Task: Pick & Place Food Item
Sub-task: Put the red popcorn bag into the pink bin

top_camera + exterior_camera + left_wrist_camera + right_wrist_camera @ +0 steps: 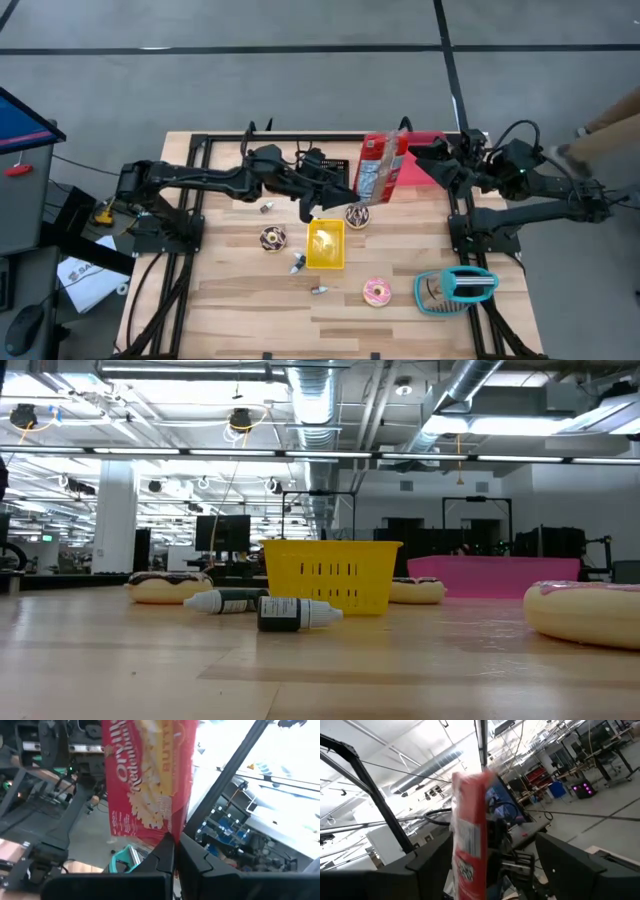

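A red popcorn bag [381,165] hangs in the air over the table's far middle, in front of a pink tray [425,172]. My left gripper [347,197] reaches in from the table's left and is shut on the bag's lower end. My right gripper [418,153] comes from the right and is open. In the right wrist view the bag [470,845] shows edge-on between its spread fingers, with a gap on the one side. A yellow basket [326,244] stands on the table below. Neither gripper shows in the low view. My left gripper pinches the bag's bottom edge [169,834] between its two shut fingers [162,857]. The fingers come roughly level from the table's left, slanting a little upward. The bag stands up above the fingertips, tilted, and is lifted clear of the table.
Chocolate donuts [272,238] [357,215] lie on either side of the basket, and a pink donut [377,291] lies nearer the front. Small dropper bottles [297,262] [318,290] lie by the basket. A teal holder [456,288] sits front right. A person's leg [600,130] shows far right.
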### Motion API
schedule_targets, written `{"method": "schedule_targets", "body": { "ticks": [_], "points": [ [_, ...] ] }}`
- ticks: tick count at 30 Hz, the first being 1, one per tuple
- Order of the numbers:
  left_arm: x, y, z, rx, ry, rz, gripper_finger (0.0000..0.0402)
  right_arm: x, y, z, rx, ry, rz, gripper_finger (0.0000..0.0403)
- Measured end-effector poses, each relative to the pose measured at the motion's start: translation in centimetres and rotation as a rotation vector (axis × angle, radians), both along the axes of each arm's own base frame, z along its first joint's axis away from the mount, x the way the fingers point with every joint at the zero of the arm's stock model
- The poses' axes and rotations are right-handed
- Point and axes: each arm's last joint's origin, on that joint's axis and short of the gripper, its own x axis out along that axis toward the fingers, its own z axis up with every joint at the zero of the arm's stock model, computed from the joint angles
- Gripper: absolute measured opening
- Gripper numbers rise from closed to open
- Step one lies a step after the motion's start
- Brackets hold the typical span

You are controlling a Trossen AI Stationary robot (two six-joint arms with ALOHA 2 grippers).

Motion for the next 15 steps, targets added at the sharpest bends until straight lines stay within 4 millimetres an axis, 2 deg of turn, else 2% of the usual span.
{"method": "schedule_targets", "body": {
  "ticks": [5,15],
  "points": [
    [0.8,0.0,-0.8,-0.032,0.001,-0.008,0.0000,1.0,0.0,0.1,-0.017,-0.021,0.011,0.0276],
    [1.0,0.0,-1.1,-0.045,0.008,-0.012,0.0000,2.6,0.0,-0.1,-0.027,-0.034,0.023,0.0276]
  ]
}}
